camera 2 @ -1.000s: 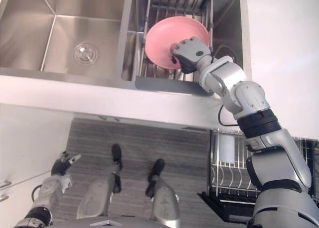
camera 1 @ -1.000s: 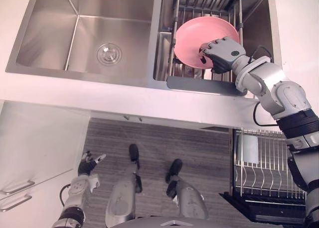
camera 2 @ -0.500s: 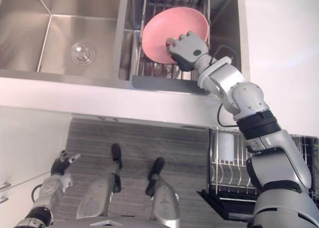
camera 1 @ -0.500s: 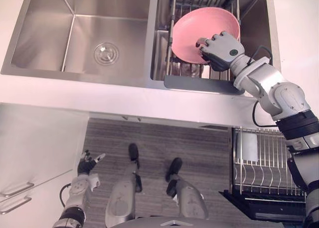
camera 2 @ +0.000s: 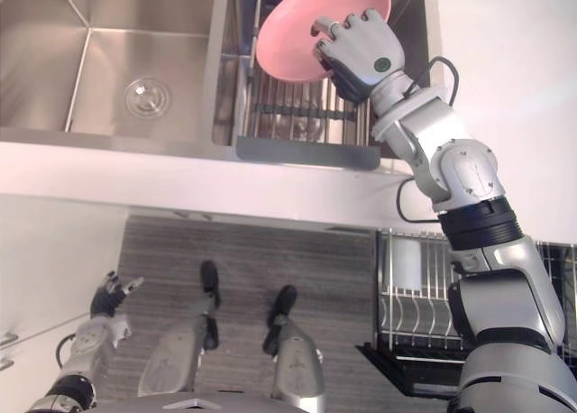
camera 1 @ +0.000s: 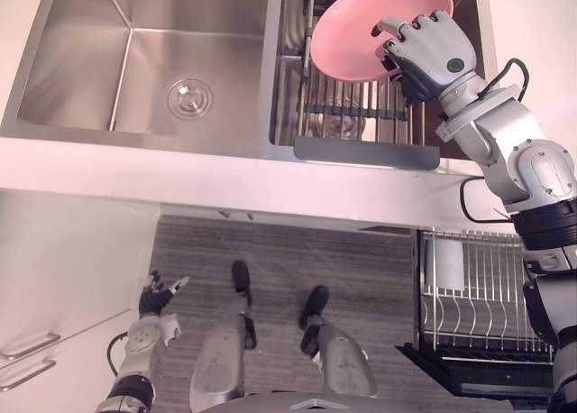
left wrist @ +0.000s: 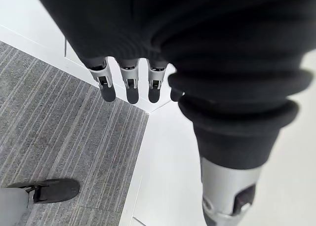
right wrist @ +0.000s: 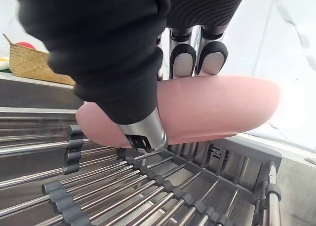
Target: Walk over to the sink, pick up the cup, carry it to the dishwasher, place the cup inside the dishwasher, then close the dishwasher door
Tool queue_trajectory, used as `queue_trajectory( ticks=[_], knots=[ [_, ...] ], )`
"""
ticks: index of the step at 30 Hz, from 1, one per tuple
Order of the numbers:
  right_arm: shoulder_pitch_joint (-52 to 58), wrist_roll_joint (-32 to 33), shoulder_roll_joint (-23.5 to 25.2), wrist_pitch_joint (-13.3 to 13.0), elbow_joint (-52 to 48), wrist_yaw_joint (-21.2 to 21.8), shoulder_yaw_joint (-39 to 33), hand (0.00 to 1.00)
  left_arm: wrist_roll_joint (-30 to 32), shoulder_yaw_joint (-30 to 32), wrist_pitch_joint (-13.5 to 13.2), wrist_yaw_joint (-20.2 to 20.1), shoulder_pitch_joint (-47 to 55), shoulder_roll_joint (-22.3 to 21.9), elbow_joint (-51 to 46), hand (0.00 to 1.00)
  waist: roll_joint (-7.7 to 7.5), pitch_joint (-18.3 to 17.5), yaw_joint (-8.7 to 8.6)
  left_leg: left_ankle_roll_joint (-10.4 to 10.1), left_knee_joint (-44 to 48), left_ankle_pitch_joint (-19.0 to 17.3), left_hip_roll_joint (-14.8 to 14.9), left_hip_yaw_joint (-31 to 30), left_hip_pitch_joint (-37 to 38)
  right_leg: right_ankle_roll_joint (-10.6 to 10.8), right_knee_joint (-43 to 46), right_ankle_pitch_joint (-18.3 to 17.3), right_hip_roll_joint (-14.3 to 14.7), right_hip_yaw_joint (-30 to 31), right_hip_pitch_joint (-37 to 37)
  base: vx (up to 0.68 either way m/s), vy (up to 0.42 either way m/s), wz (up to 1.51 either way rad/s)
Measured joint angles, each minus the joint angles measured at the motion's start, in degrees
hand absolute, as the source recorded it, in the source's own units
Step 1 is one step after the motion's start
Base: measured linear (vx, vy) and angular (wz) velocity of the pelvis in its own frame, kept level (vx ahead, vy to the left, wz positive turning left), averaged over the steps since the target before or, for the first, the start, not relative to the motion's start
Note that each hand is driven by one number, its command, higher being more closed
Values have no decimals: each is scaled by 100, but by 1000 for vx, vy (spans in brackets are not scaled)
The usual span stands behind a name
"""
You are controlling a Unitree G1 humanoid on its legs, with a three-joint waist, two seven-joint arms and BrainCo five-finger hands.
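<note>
The thing in hand is a pink bowl (camera 1: 356,30), not a cup. My right hand (camera 1: 435,54) is shut on its rim, fingers over the edge and thumb outside. It holds the bowl tilted in the air above the wire rack (camera 1: 361,111) in the sink's right basin. In the right wrist view the pink bowl (right wrist: 217,107) hangs clear of the rack bars (right wrist: 148,186), under my fingertips (right wrist: 182,58). My left hand (camera 1: 159,296) hangs low by the floor at the lower left, fingers (left wrist: 128,85) relaxed and holding nothing.
The sink's left basin (camera 1: 135,70) has a round drain. A white counter edge (camera 1: 180,169) runs in front of the sink. The dishwasher's pulled-out wire rack (camera 1: 478,296) is at the lower right. White drawers (camera 1: 27,350) are at the lower left. A woven basket (right wrist: 34,63) stands behind the sink.
My right hand has lifted the pink bowl off the wire rack and up toward the sink's far side. The left hand has stayed still.
</note>
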Motion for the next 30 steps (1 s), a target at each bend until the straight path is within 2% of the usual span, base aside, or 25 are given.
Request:
queue_trajectory(
  ticks=[9,16,20,30],
  knots=[
    [254,573,1,93,-5,-26,-405,100,3,0,-5,-1,21,-12,-3,0,17,-9,0,-8,-1,15,-6,-65,43,1,8,-18,-2,-39,84,0,0,3],
    [865,904,44,222,-337,-252,-1142,100,77,16,-19,-16,90,-16,-5,0,38,-23,-8,-7,-5,20,-10,-74,102,1,-18,-17,-1,-52,162,20,-2,0],
    [1247,1029,322,322,-597,-338,-1572,100,130,20,-69,-29,158,-23,-3,0,59,-130,-48,-10,-10,17,-12,-78,198,3,-98,-17,14,-73,298,33,-4,2],
    [2321,1125,877,261,-910,-627,-2361,100,402,22,-175,-63,467,-52,189,0,23,-586,-166,-83,-45,-45,-4,-62,389,23,-405,68,86,-93,618,40,-2,0]
  ],
)
